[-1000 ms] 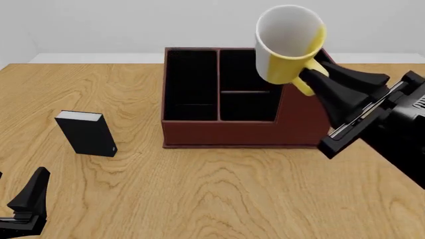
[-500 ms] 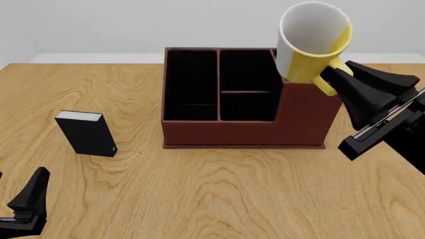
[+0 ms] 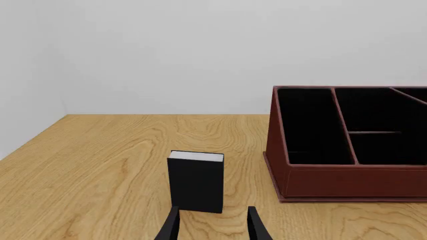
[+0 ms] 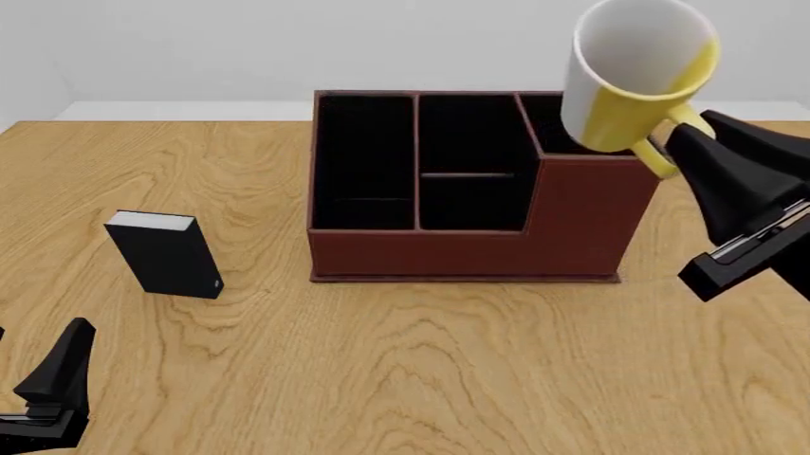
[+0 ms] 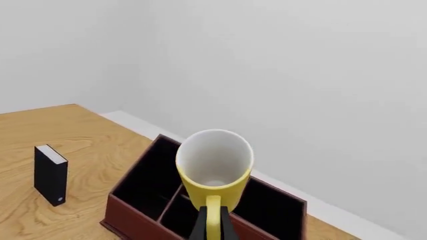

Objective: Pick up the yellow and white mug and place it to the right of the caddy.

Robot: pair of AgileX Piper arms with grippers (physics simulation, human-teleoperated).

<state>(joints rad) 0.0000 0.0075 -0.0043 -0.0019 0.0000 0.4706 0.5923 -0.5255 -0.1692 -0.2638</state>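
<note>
My right jaws (image 4: 677, 152) grip the yellow and white mug (image 4: 633, 76) by its handle, high above the caddy (image 4: 469, 237) right edge. The caddy lies below them; my left jaws (image 3: 212, 225) stand open behind the black box (image 3: 195, 181)

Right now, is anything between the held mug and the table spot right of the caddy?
Nothing visible blocks it. The right gripper holds the mug by its handle above the caddy's right end.

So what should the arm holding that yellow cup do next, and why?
Probably carry on rightward before lowering. In the front view the right pincer holds the yellow and white mug by its handle, tilted, in the air, overlapping the caddy at its right end. The bare table to the right looks free.
</note>
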